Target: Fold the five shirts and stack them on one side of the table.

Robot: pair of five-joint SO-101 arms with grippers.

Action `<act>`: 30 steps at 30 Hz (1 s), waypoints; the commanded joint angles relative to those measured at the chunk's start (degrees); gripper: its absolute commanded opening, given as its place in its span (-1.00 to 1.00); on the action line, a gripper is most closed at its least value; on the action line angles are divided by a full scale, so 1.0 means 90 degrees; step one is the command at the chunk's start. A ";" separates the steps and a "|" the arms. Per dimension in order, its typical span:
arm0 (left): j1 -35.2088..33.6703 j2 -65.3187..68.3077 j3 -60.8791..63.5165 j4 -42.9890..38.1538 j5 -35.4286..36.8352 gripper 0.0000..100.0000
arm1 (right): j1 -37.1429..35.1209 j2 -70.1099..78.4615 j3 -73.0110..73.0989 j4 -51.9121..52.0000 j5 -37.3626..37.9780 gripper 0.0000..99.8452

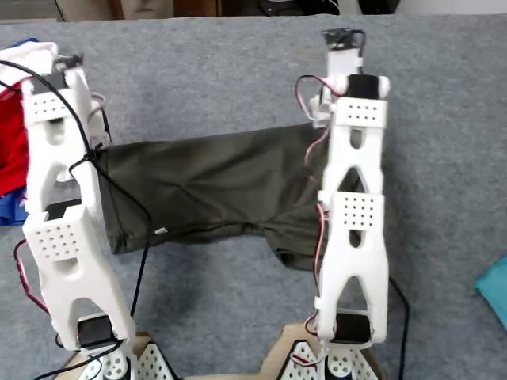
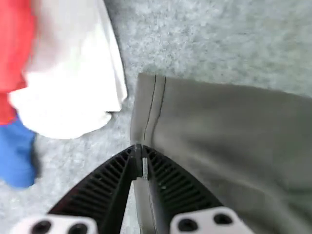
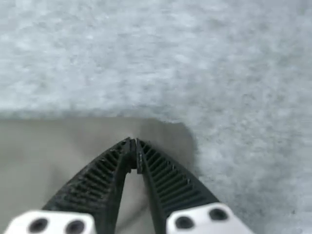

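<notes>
left gripper [image 2: 141, 158] pinches the olive shirt [image 2: 234, 136] at its hem, right gripper [image 3: 132, 150] pressed together on the opposite corner, likely so both corners lift evenly for the fold.

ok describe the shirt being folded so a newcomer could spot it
On the grey table, look between the white left arm and right arm. The dark olive shirt lies spread there; its neighbours, bunched at the table's edge, are red, white and blue.
</notes>
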 commanded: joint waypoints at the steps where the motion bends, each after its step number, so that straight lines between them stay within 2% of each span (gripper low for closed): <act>1: 0.0215 -0.0190 -0.0850 0.0381 0.0000 -0.96 | -0.0357 -0.1079 -0.0357 0.0205 0.0059 -0.99; 4: 0.0381 -0.0562 -0.0215 0.0391 -0.0020 -0.96 | -0.0630 -0.1626 -0.0337 0.0567 0.0059 -0.99; 10: 0.1055 -0.2203 0.2989 0.0342 -0.0049 -0.96 | -0.1050 -0.2115 -0.0112 0.0576 -0.0391 -0.99; 15: 0.0967 -0.3863 0.5265 -0.0703 -0.0059 -0.96 | -0.1079 -0.2574 0.0962 0.0576 -0.0625 -0.99; 23: 0.0918 -0.5201 0.8244 -0.2442 -0.0313 -0.96 | -0.1079 -0.4361 0.4215 0.0576 -0.0752 -0.99; 27: 0.0938 -0.5201 0.8879 -0.3204 -0.0234 -0.96 | -0.1060 -0.5074 0.6081 0.0420 -0.0830 -0.99; 30: 0.0938 -0.5055 0.9035 -0.3448 -0.0039 -0.96 | -0.0913 -0.5133 0.7341 -0.0176 -0.0791 -0.99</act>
